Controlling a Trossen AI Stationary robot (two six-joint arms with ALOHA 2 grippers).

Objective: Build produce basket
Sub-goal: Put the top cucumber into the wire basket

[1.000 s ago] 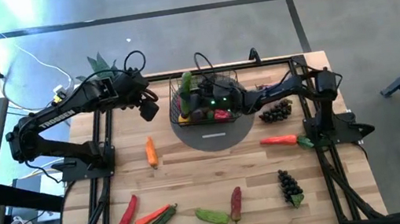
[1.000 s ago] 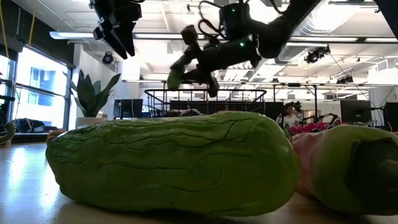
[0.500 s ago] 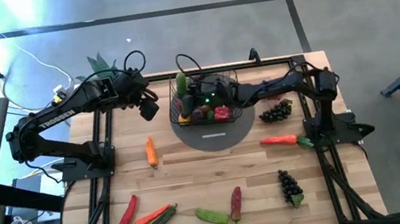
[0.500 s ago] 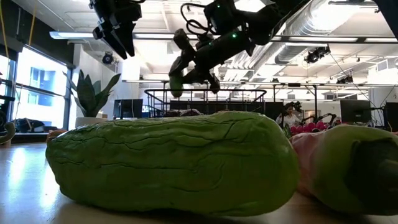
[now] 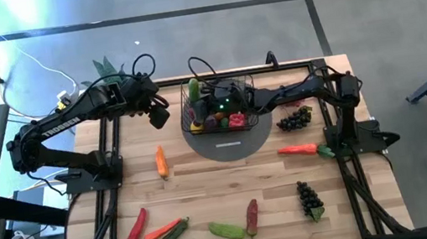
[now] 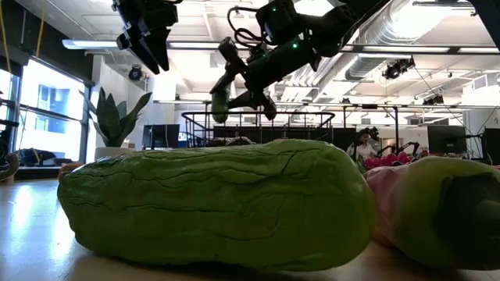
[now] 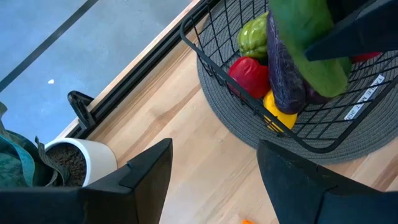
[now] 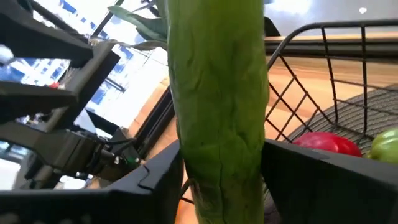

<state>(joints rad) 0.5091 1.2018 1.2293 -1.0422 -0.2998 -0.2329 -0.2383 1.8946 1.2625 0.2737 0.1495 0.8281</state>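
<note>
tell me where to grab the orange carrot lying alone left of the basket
Take the orange carrot across its middle, coming straight down from above. It lies flat on the bare table with open space on both long sides, so the left pincer, which hangs nearest, could straddle its narrow width.

A pale, matt wooden plank desk [image 5: 233, 193] with visible grain is seen. On it a round grey woven mat [image 7: 348, 146] with ribbed texture carries the black wire-mesh basket [image 5: 197, 122] of thin, smooth metal. Above the basket, a long green cucumber [image 8: 217, 106] is shown as matt, wrinkled plastic.
</note>
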